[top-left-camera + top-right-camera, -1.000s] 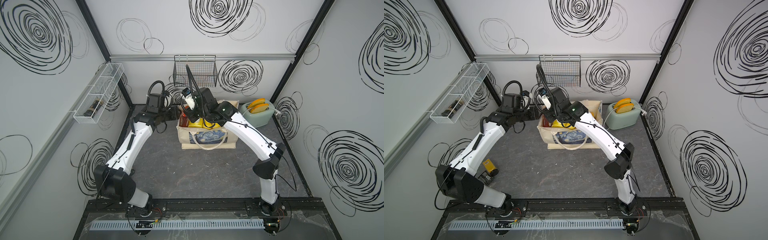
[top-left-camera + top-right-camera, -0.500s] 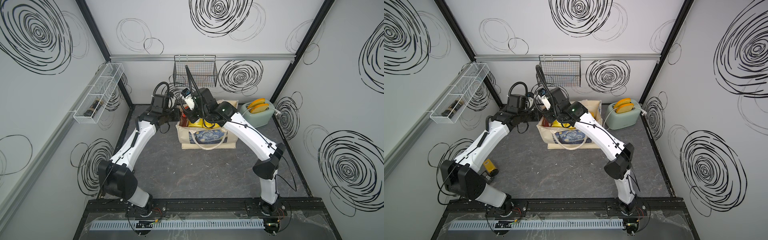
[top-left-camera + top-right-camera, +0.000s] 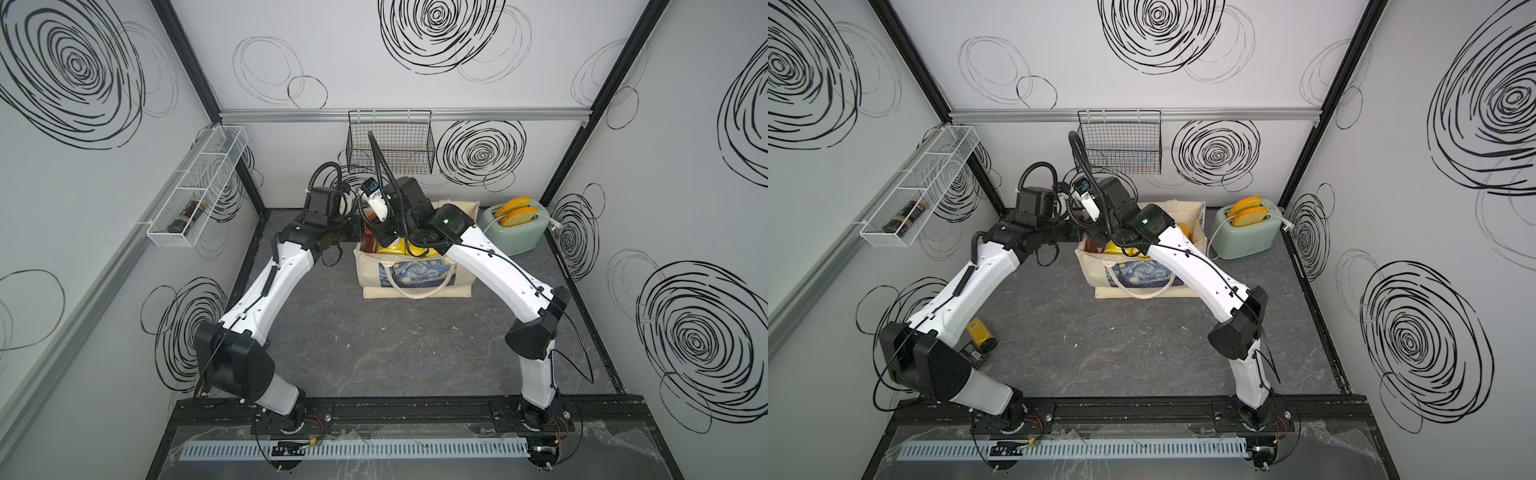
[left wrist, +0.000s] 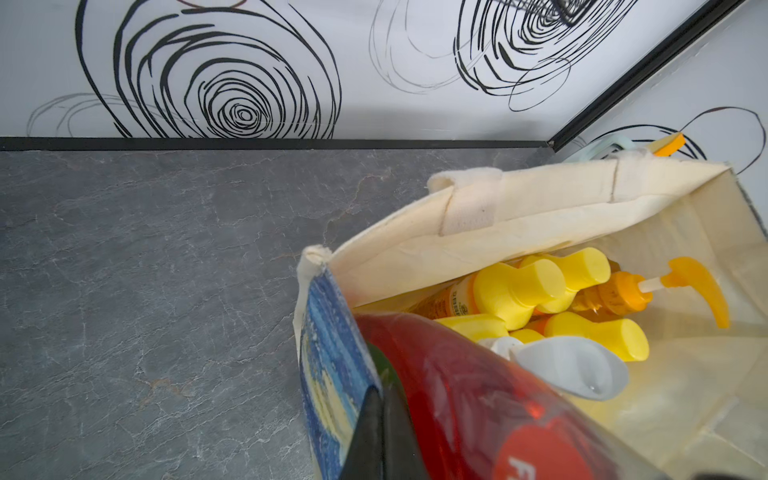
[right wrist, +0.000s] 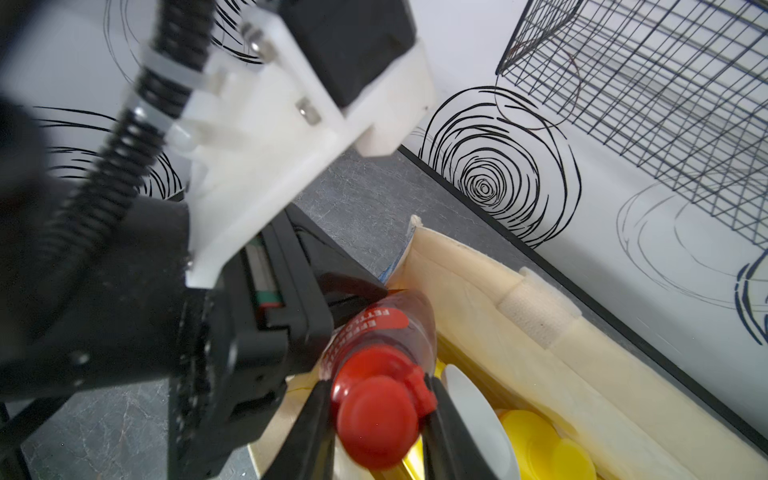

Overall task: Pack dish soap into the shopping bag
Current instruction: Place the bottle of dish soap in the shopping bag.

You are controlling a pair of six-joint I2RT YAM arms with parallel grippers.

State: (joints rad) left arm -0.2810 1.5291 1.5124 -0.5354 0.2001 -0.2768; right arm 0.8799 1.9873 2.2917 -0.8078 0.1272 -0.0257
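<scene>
Since a second ago the left arm has shifted only slightly beside the shopping bag. It has kept the left end effector at the rim at the bag's corner. Its jaws, then parted, are now closed, and I cannot tell whether canvas is caught between them. The right arm has kept its place above the bag.

The right end effector grips the red Fairy bottle by its cap, one finger on each side. That bottle hangs tilted in the bag's mouth, its body close against the same corner and the left end effector's fingertips. Deeper in the bag lie the small yellow bottles, packed together. The clear orange pump bottle lies beside them toward the bag's far end. The yellow white-pump bottle shows its pump head just beside the red bottle.

The bag stands upright on the dark grey surface, its Starry Night print facing the robot's base and a loop handle hanging over the print. A pale green toaster sits just beside the bag on the right arm's side. A black wire basket hangs on the wall behind the bag. In a top view a small yellow container lies on the surface well apart from the bag, by the left arm's base.
</scene>
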